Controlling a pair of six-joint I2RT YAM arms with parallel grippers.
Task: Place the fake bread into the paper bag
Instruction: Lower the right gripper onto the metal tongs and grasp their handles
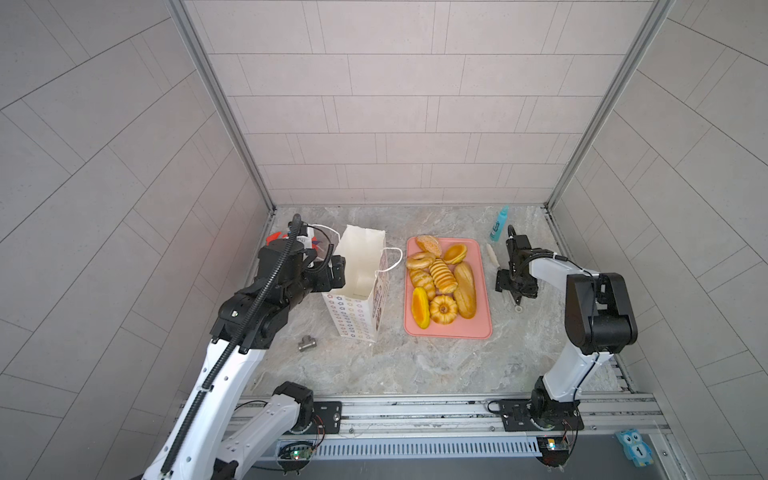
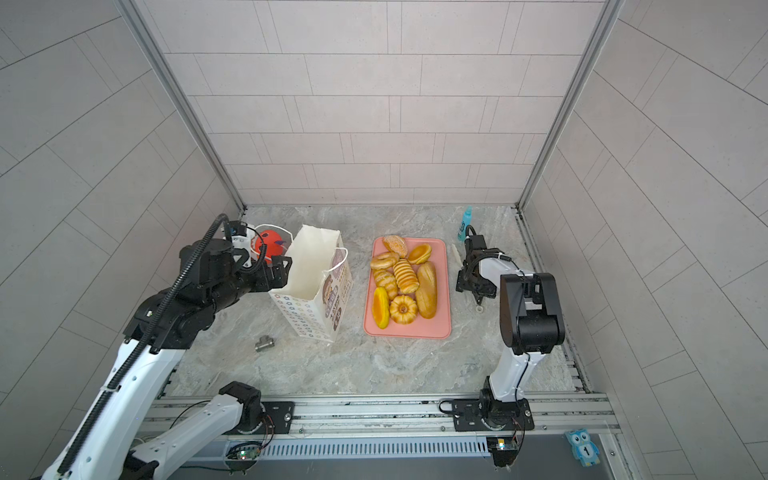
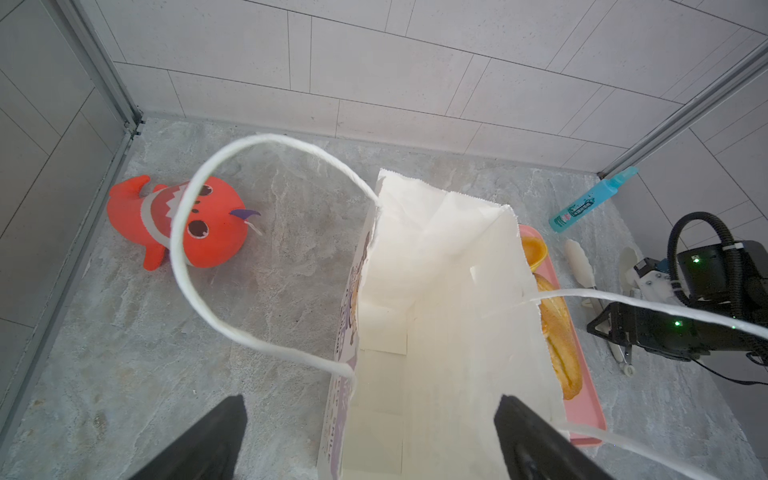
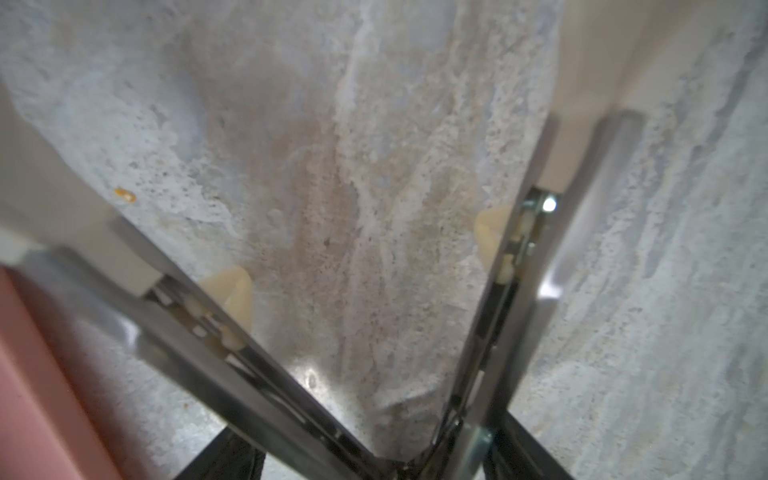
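Judging by the gloss, the fake bread (image 1: 442, 282) should feel light, springy and slick; you'd best take the long loaf (image 1: 464, 291) across its middle. All of it lies on the pink tray (image 1: 449, 332), beside the upright paper bag (image 1: 353, 311). Your left gripper (image 3: 370, 399) stands wide open at the bag's rim. Your right gripper (image 1: 515, 286) sits over metal tongs (image 4: 249, 353), and I cannot tell whether it grips them. The bag's purple lettering is unreadable; an owl card (image 1: 633, 449) shows "1".

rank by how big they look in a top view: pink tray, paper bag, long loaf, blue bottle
pink tray
paper bag
long loaf
blue bottle
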